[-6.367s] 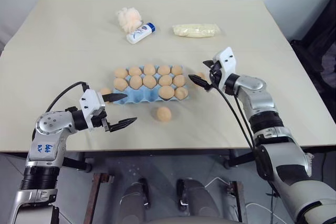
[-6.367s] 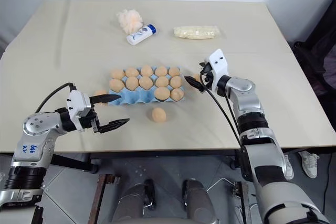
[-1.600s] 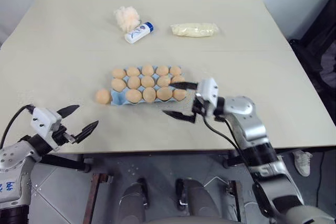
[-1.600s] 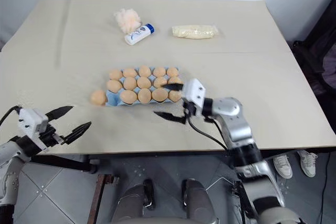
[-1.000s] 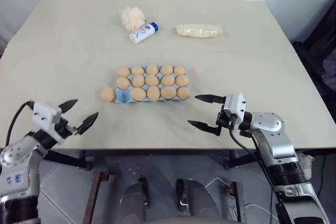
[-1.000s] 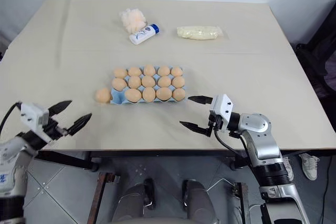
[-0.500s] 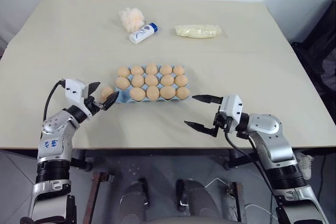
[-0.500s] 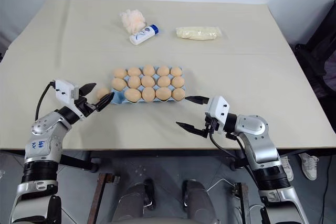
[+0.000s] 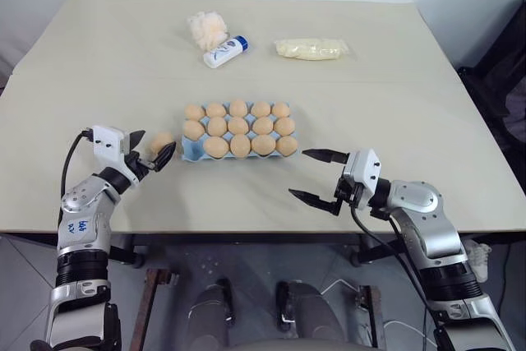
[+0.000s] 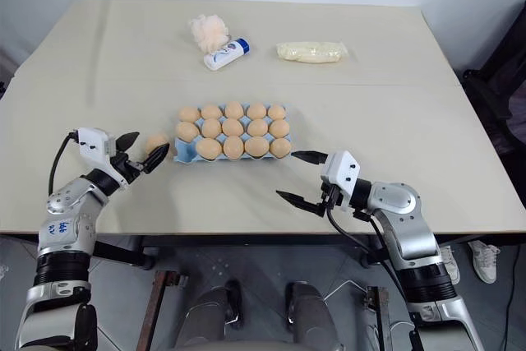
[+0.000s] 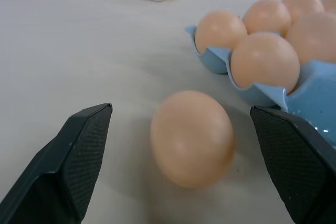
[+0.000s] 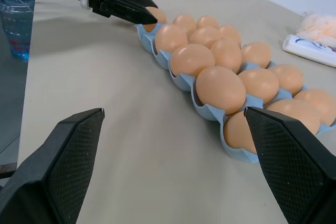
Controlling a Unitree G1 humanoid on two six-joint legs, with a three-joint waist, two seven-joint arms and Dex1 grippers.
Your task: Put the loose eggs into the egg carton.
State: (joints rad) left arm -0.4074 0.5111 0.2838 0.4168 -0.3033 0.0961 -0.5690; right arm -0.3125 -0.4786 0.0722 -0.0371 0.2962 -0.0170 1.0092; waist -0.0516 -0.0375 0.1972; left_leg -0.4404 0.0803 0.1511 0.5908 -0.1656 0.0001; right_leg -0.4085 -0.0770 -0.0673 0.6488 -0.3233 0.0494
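Straddling the last loose egg (image 11: 192,137) with spread left hand (image 9: 150,152) beside egg carton (image 9: 193,151), ready to grasp; right hand (image 9: 316,176) released, idle over tabletop (image 9: 394,96).

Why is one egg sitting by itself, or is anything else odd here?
One loose egg lies on the table, just off the left end of the egg carton, whose near-left cup is unfilled. The left gripper stands open around it. Nothing looks spilled, cracked or tipped; the right gripper hangs open, apart from the carton.
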